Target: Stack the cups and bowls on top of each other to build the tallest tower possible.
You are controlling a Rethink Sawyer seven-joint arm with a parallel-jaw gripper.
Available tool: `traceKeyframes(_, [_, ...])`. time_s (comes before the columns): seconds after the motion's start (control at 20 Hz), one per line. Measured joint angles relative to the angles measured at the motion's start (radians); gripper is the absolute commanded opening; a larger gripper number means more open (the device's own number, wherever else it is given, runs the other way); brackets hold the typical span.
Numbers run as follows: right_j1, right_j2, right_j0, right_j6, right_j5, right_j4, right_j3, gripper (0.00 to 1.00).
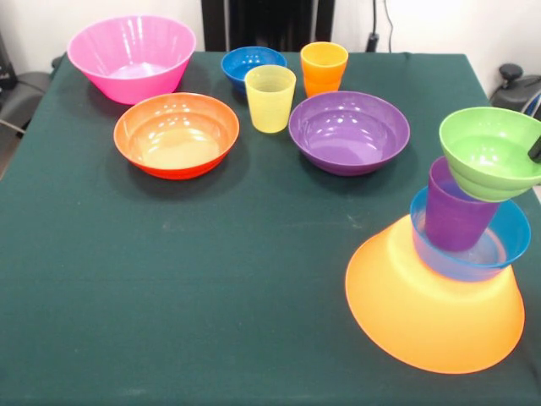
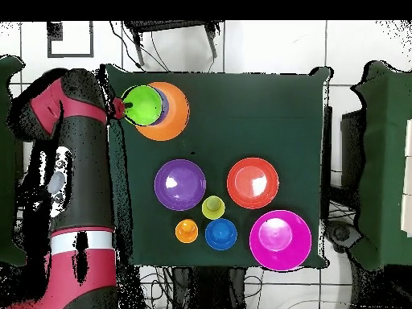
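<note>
The tower stands at the front view's right. Its base is the big yellow-orange bowl (image 1: 435, 309), upside down. On it sits the light blue bowl (image 1: 469, 245), then the purple cup (image 1: 455, 210), then the green bowl (image 1: 490, 152), tilted on top. My gripper (image 1: 535, 150) shows as a dark tip at the green bowl's right rim and is shut on it. In the overhead view the gripper (image 2: 121, 107) is at the left rim of the green bowl (image 2: 143, 105), above the yellow-orange bowl (image 2: 173, 121).
Loose on the green cloth are the pink bowl (image 1: 131, 57), orange-red bowl (image 1: 176, 134), purple bowl (image 1: 348, 131), dark blue bowl (image 1: 252, 66), yellow cup (image 1: 270, 98) and orange cup (image 1: 323, 68). My arm (image 2: 72, 161) runs along the table's left side in the overhead view.
</note>
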Motion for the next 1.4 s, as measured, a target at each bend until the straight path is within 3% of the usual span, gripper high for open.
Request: traceKeyframes(1.4, [-0.013,0.000,-0.014,0.000,-0.040,0.000,0.054,0.00])
